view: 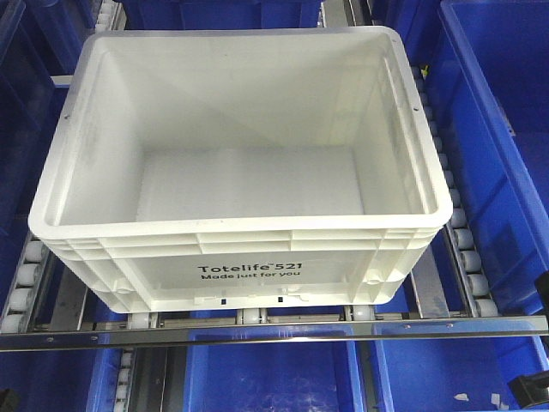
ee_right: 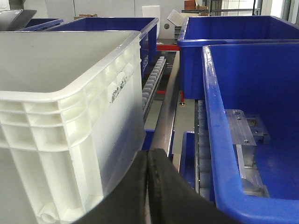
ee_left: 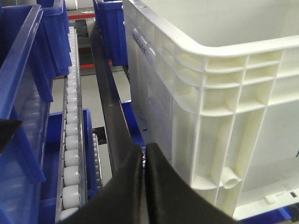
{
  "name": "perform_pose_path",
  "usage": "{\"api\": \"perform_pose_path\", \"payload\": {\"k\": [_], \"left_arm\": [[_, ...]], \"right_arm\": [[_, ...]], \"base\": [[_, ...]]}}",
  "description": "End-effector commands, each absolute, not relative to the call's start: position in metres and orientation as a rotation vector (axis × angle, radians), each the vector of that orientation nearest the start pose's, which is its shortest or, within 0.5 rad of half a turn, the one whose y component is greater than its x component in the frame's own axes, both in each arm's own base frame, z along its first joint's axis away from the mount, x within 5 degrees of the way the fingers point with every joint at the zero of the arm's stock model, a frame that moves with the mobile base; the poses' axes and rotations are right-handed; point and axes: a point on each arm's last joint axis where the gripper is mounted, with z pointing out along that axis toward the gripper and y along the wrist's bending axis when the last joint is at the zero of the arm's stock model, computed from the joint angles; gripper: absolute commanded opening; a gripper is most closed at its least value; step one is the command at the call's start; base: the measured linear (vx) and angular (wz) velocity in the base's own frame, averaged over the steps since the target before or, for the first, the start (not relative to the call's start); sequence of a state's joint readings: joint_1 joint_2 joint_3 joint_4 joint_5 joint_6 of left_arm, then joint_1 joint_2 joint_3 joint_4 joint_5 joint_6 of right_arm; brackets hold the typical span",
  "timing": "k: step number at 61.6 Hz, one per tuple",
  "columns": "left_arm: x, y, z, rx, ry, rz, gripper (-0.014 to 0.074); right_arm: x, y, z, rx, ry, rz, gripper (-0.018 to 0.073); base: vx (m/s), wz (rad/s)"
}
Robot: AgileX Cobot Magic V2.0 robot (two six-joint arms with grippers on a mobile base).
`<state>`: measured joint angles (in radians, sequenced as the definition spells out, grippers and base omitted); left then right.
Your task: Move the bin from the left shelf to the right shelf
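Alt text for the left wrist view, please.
The left gripper, fingers pressed together and holding nothing, sits low beside the front corner of the white bin. Left of them run a roller track and blue bins.

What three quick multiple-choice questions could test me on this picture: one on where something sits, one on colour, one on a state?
1. Where does the white bin rest?
A. on roller rails
B. inside a blue bin
C. on the floor

2. What colour are the bins around it?
A. green
B. blue
C. red

3. How do the fingers of the left hand stand?
A. wide apart
B. around the bin's rim
C. pressed together

Answers:
1. A, white rollers run along both its sides and under its front edge.
2. B, a blue bin stands right beside it, with others behind.
3. C, the wrist view shows the two dark fingers meeting beside the bin's corner, holding nothing.
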<state>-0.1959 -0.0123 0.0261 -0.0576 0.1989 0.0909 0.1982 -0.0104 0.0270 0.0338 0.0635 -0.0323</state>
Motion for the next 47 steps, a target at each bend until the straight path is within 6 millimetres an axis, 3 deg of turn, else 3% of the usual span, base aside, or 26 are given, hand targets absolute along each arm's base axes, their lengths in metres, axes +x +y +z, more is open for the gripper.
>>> {"api": "perform_pose_path", "payload": {"k": [1,47], "left_arm": [[0.0536,-0.0117,0.2008,0.186,1.581,-0.144,-0.0008],[0.0536,-0.0117,0.2008,0.186,1.581,-0.144,-0.0008]], "right_arm": [[0.0557,0.0109,0.1991,-0.148,1.5,0.151,-0.0008],[0.0557,0.0109,0.1991,-0.148,1.5,0.151,-0.0008]], "base": [[0.0,0.0],[0.0,0.0]]}}
